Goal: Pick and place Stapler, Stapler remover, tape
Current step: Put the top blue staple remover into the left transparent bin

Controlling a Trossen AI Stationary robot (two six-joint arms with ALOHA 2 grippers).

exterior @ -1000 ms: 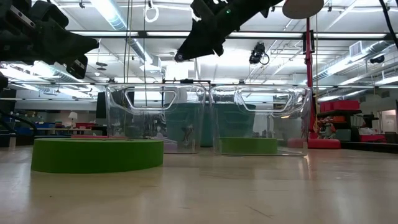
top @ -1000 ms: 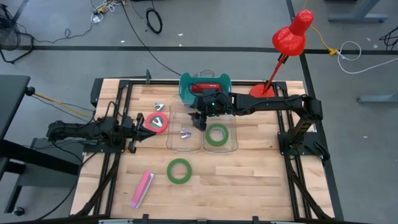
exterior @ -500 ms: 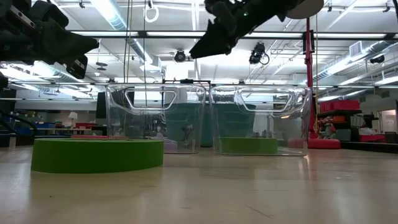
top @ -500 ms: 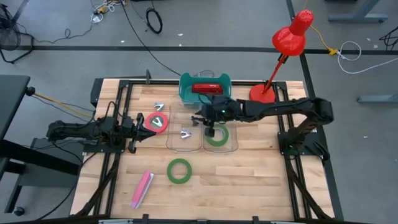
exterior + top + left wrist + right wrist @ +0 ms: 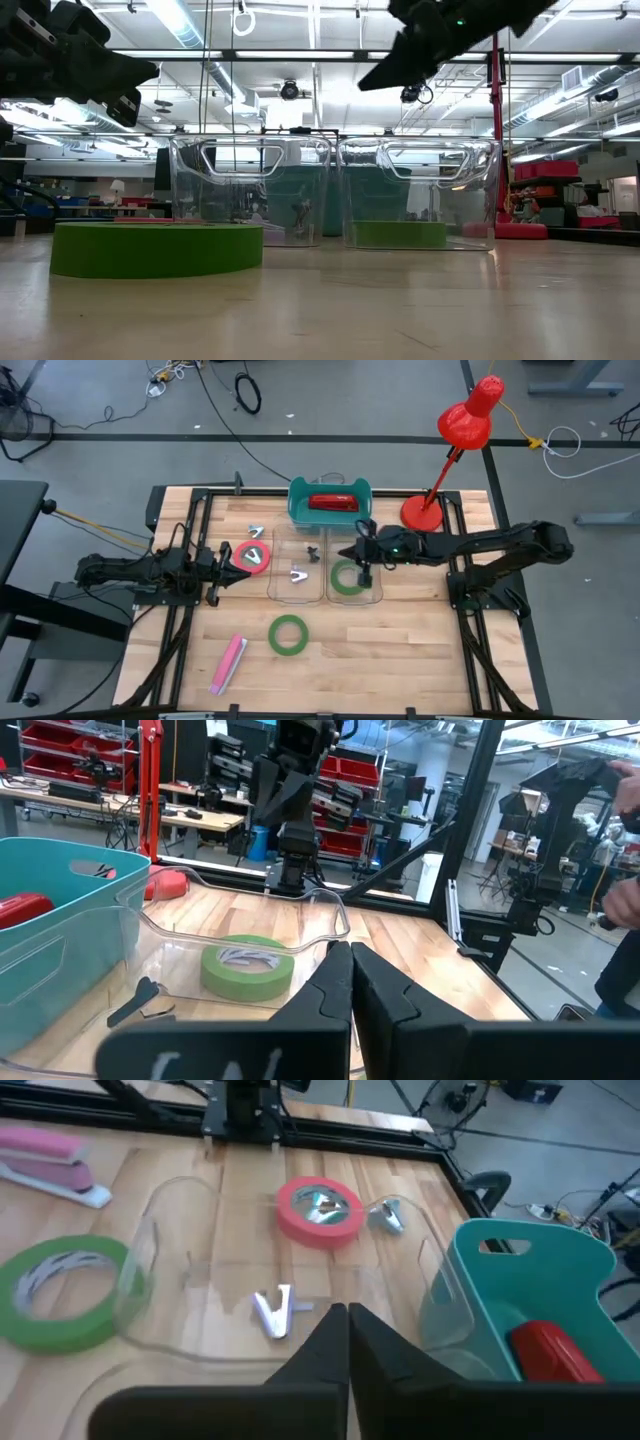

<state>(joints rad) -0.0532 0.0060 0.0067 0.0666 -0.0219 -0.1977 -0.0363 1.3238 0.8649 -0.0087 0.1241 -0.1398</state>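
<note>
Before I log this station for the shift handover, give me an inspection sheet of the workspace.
Surface: wooden table, bare boards showing.
Job's things: red stapler in teal bin; green tape in right clear bin; staple remover in left clear bin; second green tape, red tape, pink stapler loose.
Clutter: red lamp.
End effectors: left end effector shut, by red tape; right end effector shut, above right bin.
Cables: on floor.
Surroundings: workshop shelving.

The right arm stretches leftward, its gripper [image 5: 362, 568] held high with fingers closed together. The left arm is folded back and held above the table, its gripper [image 5: 225, 567] seemingly closed as well.
</note>
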